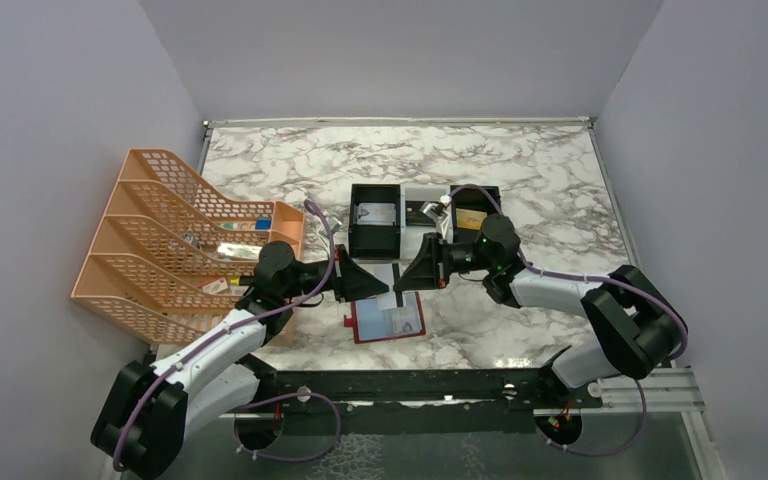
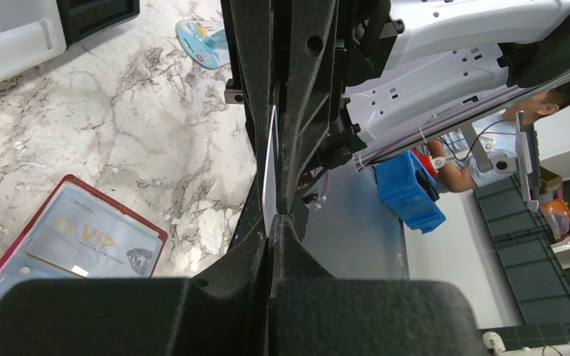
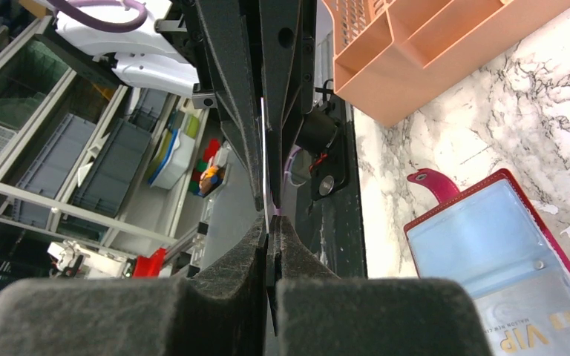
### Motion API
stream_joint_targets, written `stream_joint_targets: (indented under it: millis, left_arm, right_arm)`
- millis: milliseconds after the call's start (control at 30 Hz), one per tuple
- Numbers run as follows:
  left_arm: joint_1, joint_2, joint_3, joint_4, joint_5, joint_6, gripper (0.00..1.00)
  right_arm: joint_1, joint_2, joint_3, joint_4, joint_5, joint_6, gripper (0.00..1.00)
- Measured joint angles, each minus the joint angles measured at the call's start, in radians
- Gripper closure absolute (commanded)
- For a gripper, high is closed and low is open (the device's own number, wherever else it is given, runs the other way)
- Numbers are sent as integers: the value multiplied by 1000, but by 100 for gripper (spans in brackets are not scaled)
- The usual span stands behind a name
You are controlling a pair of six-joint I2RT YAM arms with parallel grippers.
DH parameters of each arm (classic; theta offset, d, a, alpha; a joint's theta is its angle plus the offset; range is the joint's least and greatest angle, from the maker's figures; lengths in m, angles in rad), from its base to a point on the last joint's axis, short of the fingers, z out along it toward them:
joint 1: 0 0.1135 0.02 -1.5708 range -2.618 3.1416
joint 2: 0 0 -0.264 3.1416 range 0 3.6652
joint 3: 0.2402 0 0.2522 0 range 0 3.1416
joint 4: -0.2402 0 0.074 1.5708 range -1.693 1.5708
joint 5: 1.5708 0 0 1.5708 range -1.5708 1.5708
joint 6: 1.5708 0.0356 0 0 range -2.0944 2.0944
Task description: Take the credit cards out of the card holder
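Observation:
The card holder lies open on the marble, red-bordered with pale blue panels; a VIP credit card still sits in a pocket. Above it my two grippers meet tip to tip. A silvery-white credit card lies flat between them. My left gripper is shut on one end of it, and my right gripper is shut on the other end. The same card shows as a thin pale line in the right wrist view, with the holder below right.
A black-and-white three-compartment tray stands behind the holder, with a silver card and a gold card in it. An orange file rack fills the left side. A clear light-blue packet lies on the marble.

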Motion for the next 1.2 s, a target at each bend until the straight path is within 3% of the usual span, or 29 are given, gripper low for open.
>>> stream_joint_targets:
  millis: [100,167,200,367,467,733,967,1200]
  left_arm:
    - [0,-3,0,2,-1,-1,49]
    - [0,-4,0,1,-2,-6,13]
    - [0,-5,0,0,-4,-6,2]
    - [0,-29,3,-55,-53,-12,1]
    - [0,-61,55,-237,-146,53,1]
    - [0,-156,325,-801,-636,262,1]
    - [2,-191,382,-1048,-903,360,1]
    - [2,-270,387,-1144,-1068,443,1]
  right_arm:
    - [0,0,0,10,-2,1,99]
    - [0,-7,0,2,5,-14,99]
    - [0,-16,1,-18,17,-31,99]
    - [0,-98,45,-239,160,-191,99]
    - [0,-143,100,-405,298,-303,99]
    - [0,-164,230,-706,590,-517,99]
    - [46,-73,431,-885,853,-670,99]
    - [153,129,648,-1012,1142,-868,99]
